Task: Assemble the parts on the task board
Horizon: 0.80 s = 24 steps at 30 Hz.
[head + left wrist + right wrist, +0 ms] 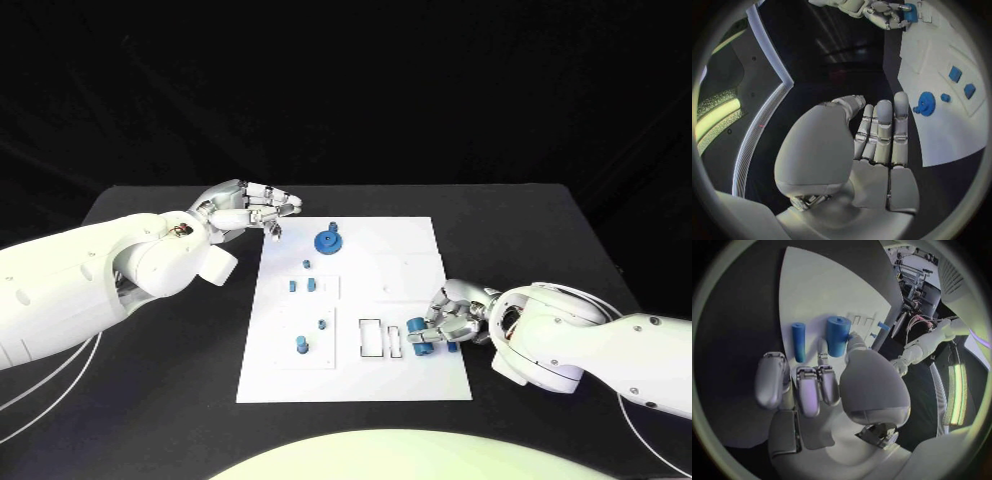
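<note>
The white task board (382,265) lies in the middle of the black table. My right hand (453,320) is above its right edge, fingers curled. Its thumb and a finger pinch a thick blue cylinder (837,335) over the board. A thin blue cylinder (799,341) lies beside it. The left wrist view shows that hand (879,12) far off with the blue piece (911,12). My left hand (248,210) hovers off the board's far left corner, fingers straight and side by side (882,135), holding nothing. A blue gear (330,239) sits near it.
Several small blue parts (302,286) stand along the board's left half, with another peg (302,344) nearer the front. Two rectangular slots (371,337) lie just left of my right hand. Bare black table (173,400) surrounds the board.
</note>
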Each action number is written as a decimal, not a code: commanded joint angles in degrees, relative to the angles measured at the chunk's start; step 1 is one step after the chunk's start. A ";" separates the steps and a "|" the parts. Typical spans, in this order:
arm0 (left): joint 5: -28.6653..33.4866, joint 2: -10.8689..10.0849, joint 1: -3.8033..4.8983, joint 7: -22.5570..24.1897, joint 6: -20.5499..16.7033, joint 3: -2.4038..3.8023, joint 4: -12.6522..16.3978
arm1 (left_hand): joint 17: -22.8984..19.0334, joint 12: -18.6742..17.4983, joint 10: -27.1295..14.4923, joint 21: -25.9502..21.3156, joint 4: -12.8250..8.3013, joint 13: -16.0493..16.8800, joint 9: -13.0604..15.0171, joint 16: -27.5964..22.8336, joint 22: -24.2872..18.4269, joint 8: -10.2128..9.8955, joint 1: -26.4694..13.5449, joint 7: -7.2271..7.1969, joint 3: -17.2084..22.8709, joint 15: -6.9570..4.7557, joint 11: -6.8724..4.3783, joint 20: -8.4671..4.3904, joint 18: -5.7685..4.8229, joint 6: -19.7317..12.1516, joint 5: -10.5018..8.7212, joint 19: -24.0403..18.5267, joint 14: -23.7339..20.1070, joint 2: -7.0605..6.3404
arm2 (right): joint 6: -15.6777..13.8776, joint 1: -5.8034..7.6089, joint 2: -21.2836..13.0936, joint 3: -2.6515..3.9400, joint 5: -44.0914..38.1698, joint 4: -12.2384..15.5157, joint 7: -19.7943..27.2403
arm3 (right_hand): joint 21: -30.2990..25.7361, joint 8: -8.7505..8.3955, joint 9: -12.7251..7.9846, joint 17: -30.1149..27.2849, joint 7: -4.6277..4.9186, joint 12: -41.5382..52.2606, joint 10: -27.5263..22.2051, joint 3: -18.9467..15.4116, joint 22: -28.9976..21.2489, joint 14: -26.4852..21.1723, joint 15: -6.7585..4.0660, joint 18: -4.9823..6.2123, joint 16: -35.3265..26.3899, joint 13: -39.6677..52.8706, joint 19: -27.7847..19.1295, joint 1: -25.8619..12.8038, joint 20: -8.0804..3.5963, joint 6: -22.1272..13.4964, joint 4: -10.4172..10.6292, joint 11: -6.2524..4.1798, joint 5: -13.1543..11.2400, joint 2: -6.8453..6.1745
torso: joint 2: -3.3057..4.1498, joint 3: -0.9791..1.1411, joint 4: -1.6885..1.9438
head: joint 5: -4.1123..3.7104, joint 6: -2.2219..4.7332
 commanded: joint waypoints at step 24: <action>0.08 0.30 0.04 -0.12 0.92 0.02 -0.14 | -0.08 0.43 -0.50 -0.29 -0.42 0.00 0.23 0.30 -0.11 0.52 -0.42 -0.04 0.28 0.42 0.02 0.35 0.46 -0.14 -0.34 0.02 -0.17 0.11 | -5.54 2.34 -0.11 -0.53 8.99 4.54 0.28 | 1.65 1.16 0.03 9.62 -1.61 0.25 1.08 2.47 10.64 4.90 -1.33 -0.57 0.47 7.20 1.13 5.57 -1.20 1.83 -0.29 -1.57 7.55 1.55 | 0.00 -0.09 0.03 | 0.20 0.42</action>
